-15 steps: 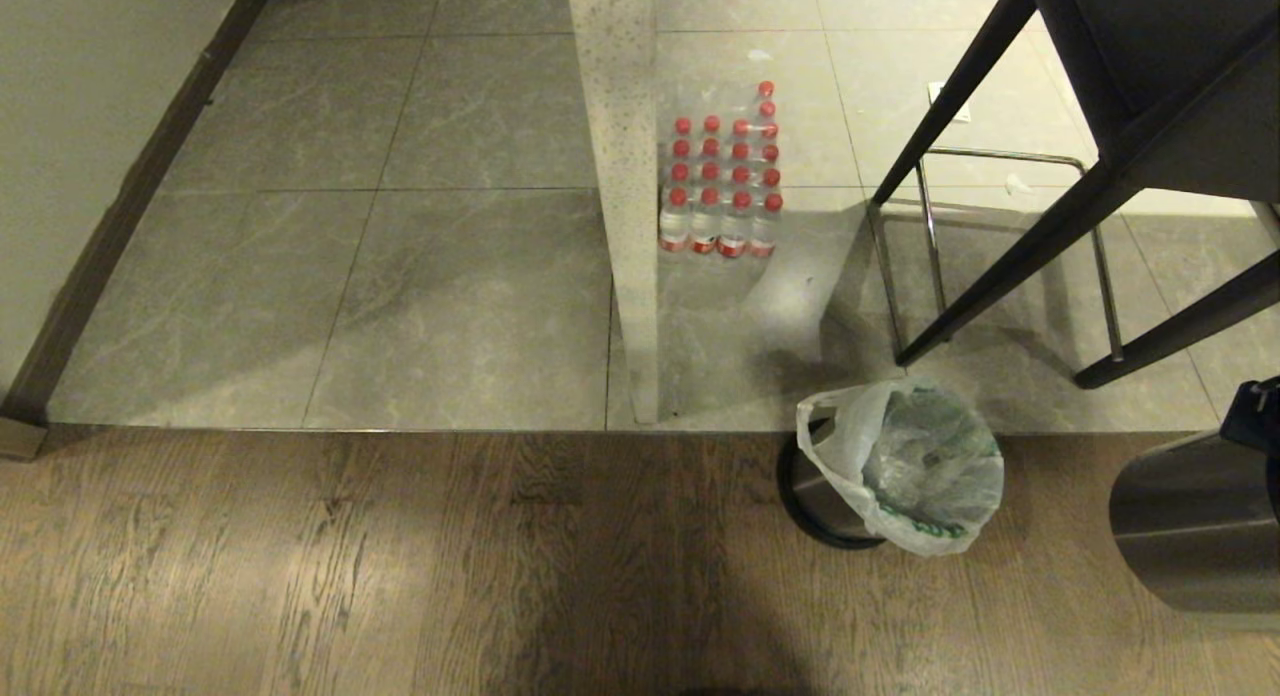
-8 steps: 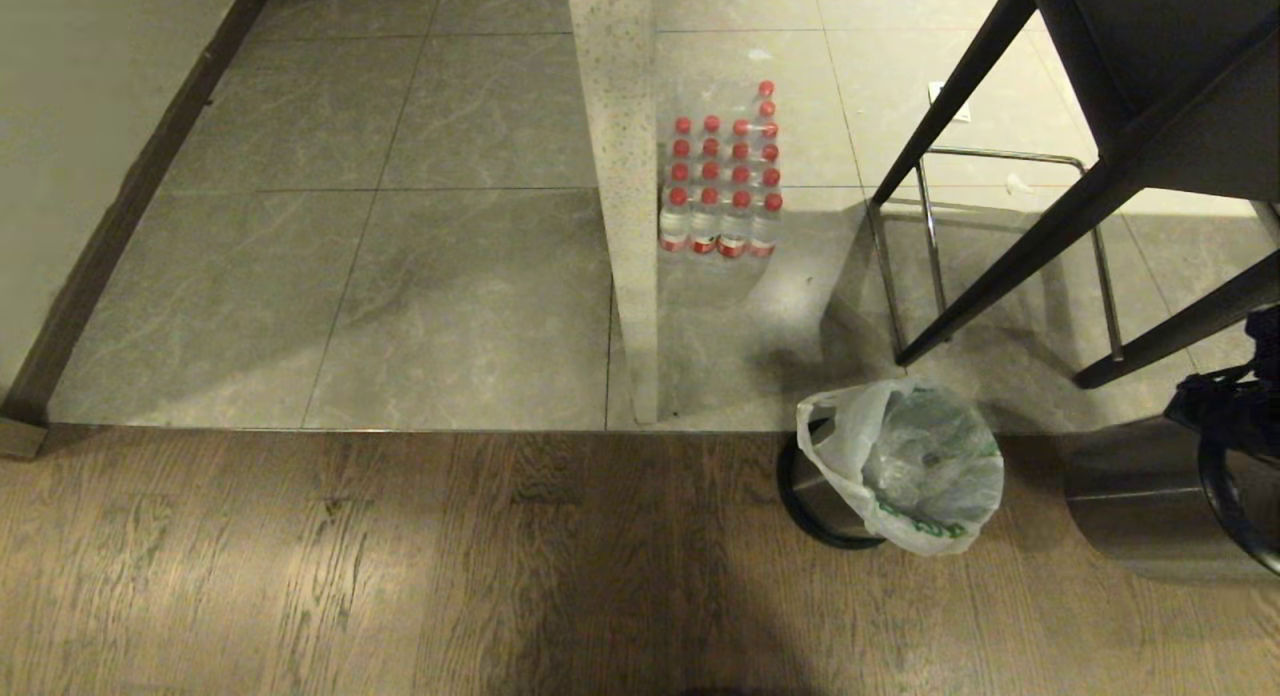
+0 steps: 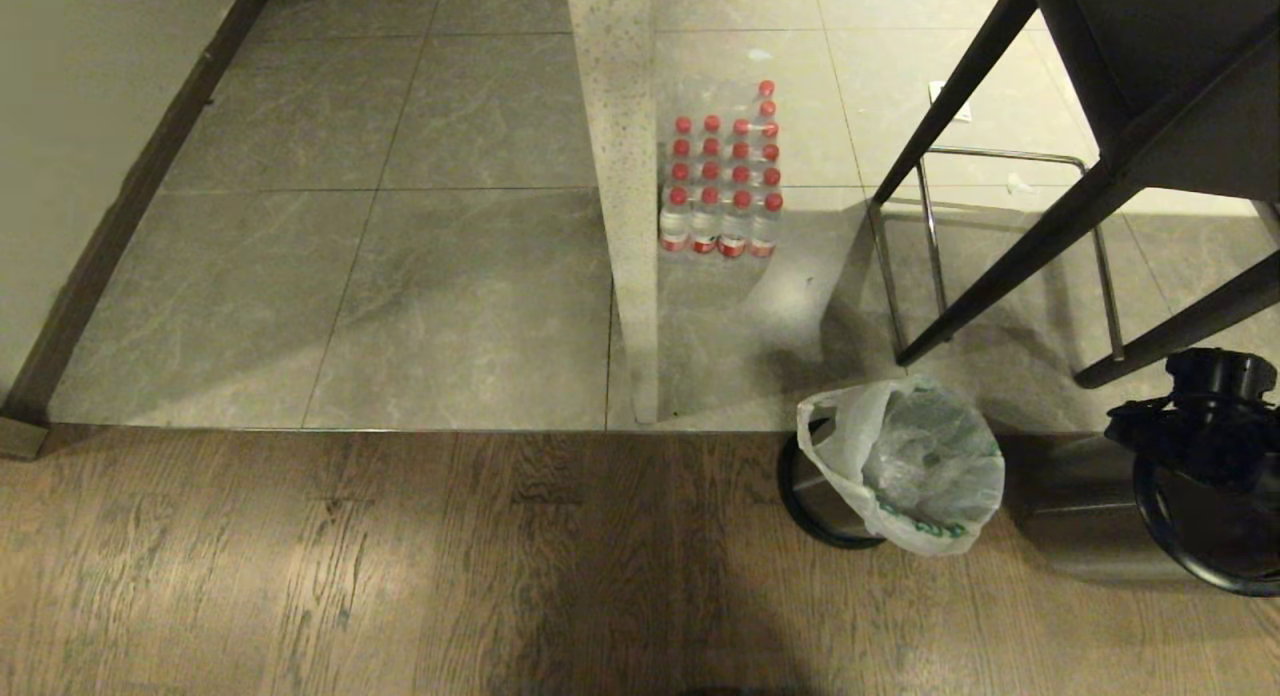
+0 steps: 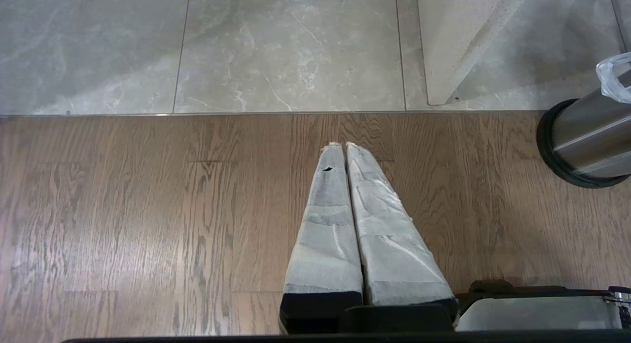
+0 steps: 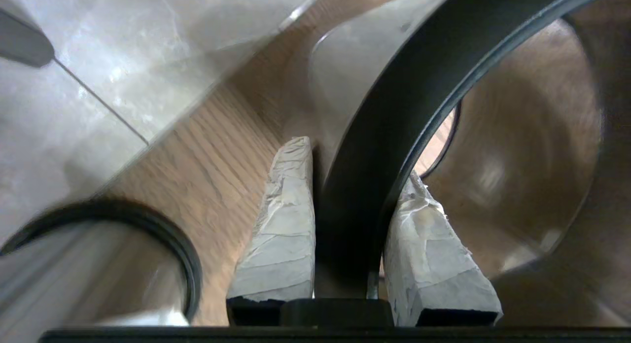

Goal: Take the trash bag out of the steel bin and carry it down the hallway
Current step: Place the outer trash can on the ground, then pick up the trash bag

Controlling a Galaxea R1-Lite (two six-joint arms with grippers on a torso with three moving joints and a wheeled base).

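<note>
brushed-steel bin point(image 3: 1085, 506), thin plastic bag point(image 3: 905, 466)

You are working in dim, warm indoor light. Pale patches of light fall on the tile floor point(image 3: 470, 276) and the wooden floor point(image 3: 300, 576), while the stool point(image 3: 1100, 126) and the pillar point(image 3: 625, 206) cast soft shadows. Around the right gripper point(image 5: 355, 185), the black rim point(image 5: 394, 136) and steel are smeared by motion blur. The left wrist view is sharp.
</note>
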